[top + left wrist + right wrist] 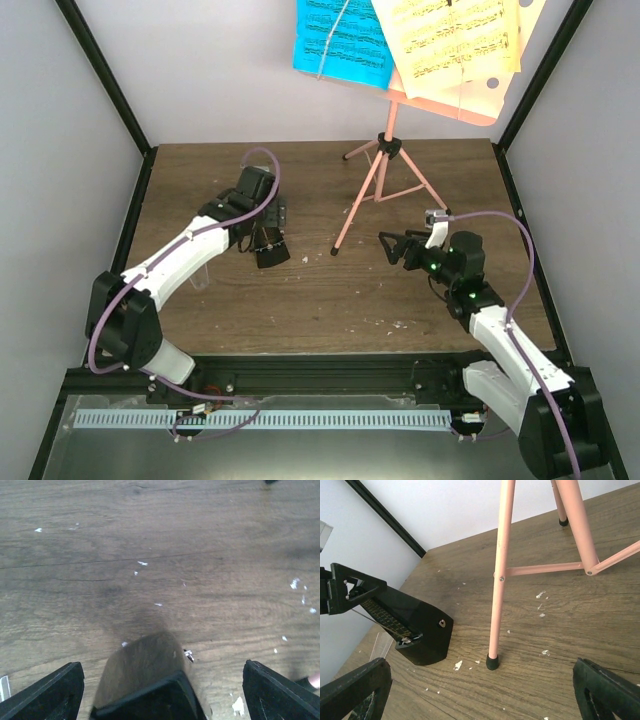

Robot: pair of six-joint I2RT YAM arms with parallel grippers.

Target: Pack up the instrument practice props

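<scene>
- Carrying the blue page (340, 40) and the yellow pages (455, 40) on the perforated desk of the pink music stand (391, 118) at the far middle of the table (300, 300), blue on the left, yellow overlapping on the right.
- Spreading the left gripper (162, 665) wide over the wood left of centre, with both fingers (47, 695) standing off the black metronome (422, 630) between them and bare table showing on either side; gripping nothing.
- Standing the metronome upright, wide end low on the table, narrow end up toward the left fingers, near the foot of the stand's front leg (497, 580) but apart from it.
- Holding the right gripper (392, 250) fully spread and empty, fingers (607, 692) well above the table, facing that front leg.
- Leaving open wood between the two grippers and nearer the arm bases, dotted with white flecks (295, 584).
- Boxing in the table with white walls (60, 150) left, right and behind, and black frame posts (105, 75) slanting up at the far corners; splaying the tripod legs across the far middle.
</scene>
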